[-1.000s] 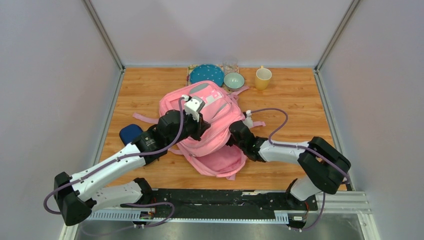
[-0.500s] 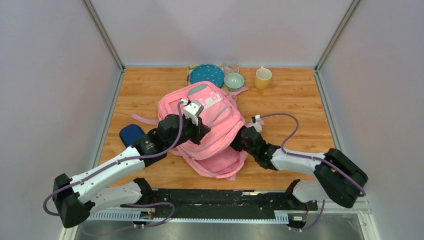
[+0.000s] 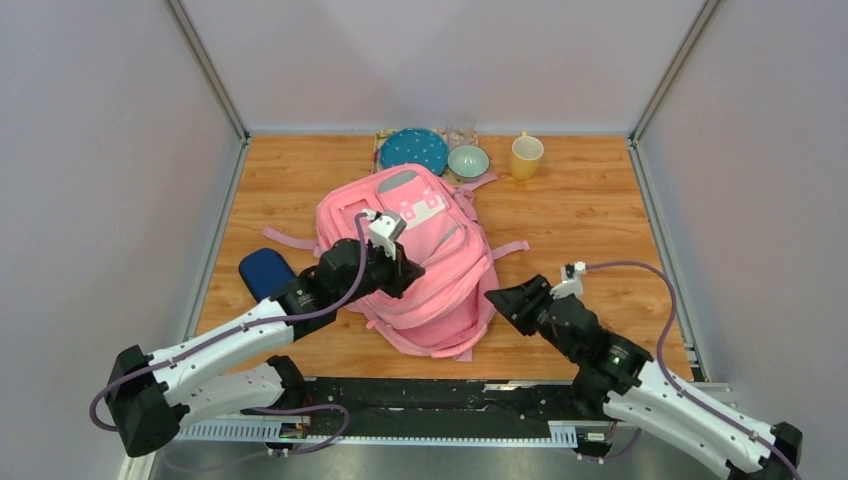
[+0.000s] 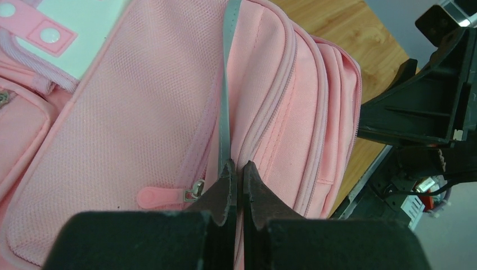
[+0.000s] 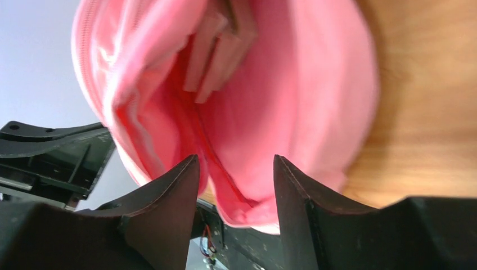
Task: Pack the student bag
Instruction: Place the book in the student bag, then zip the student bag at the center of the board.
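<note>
- Near edge: the right gripper (image 3: 512, 297) is being held low over the wooden worktop (image 3: 600, 220). It is just beside the near right corner of the large pink fabric student bag (image 3: 440, 250) and not touching it.
- Its fingers (image 5: 169, 197) are standing apart with nothing between them. In the right wrist view the student bag is filling the field straight ahead and is blurred, but its opening can be seen facing them.
- Middle: the left gripper (image 3: 398, 268) is holding up the bag's front flap, near its middle. Its fingers (image 4: 225, 194) are pressed together and appear to be clamped on the lower end of a grey zip trim (image 4: 225, 95). A pink zip pull (image 4: 160, 197) is lying just left of them and is not being held.
- Key relation: the bag's long axis is running near to far, with the far end leaning slightly left. The bag is lying ahead and to the left of the right fingers. The left arm is already on it, so it is the nearer one.
- Judgement: the left gripper is being taken to be about to let go of the fabric, now that the right fingers have been drawn back out of the bag.
- Left of the bag: a small navy-blue zip pouch (image 3: 263, 270) is lying beside the left forearm. It is being judged a likely item for packing, and the left arm is crowding access to it.
- Far edge: a teal dotted plate (image 3: 413, 148), a pale green bowl (image 3: 468, 160), a clear glass (image 3: 461, 128) and a yellow mug (image 3: 525, 156) are standing in a row. The bowl is near the bag's far end. All four are well apart from both grippers.
</note>
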`<state>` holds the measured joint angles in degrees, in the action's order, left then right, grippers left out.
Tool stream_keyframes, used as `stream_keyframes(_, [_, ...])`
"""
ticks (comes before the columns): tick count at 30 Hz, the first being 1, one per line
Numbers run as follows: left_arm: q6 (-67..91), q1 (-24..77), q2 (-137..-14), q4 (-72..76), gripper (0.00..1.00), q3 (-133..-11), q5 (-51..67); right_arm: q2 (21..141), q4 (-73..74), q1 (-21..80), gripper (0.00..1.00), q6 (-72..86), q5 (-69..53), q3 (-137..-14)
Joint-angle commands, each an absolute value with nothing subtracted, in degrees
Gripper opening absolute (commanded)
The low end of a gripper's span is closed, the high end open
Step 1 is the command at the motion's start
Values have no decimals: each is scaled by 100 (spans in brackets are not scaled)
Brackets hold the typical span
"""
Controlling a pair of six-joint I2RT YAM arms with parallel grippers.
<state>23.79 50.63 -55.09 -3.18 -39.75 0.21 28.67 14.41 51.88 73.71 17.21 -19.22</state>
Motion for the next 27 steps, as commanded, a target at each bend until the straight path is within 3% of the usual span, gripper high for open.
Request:
stream_keyframes(1, [2883,5089,-5633,247,2,-3876,386,1298,3513,5282,55,8059,2127,-1416])
stream_keyframes(5, [2962,5089,-5792,-289,26,-3832,448,110,4534,5291,56,8218,2250,-1362])
stream_keyframes(7, [2944,5089,-5766,-474,43,-3841,405,-148,4763,5291,58,8086,2250,-1415])
stream_keyframes(10, [2936,5089,-5582,-685,59,-3849,378,-36,4817,5282,59,7780,2145,-1582])
stream_keyframes(15, [2953,5089,-5047,-1072,61,-3824,168,990,4388,5291,59,7357,1837,-1784])
stream_keyframes(27, [3559,5080,-3684,-2724,68,-3138,-2082,2829,2436,5370,60,6733,1020,-2118])
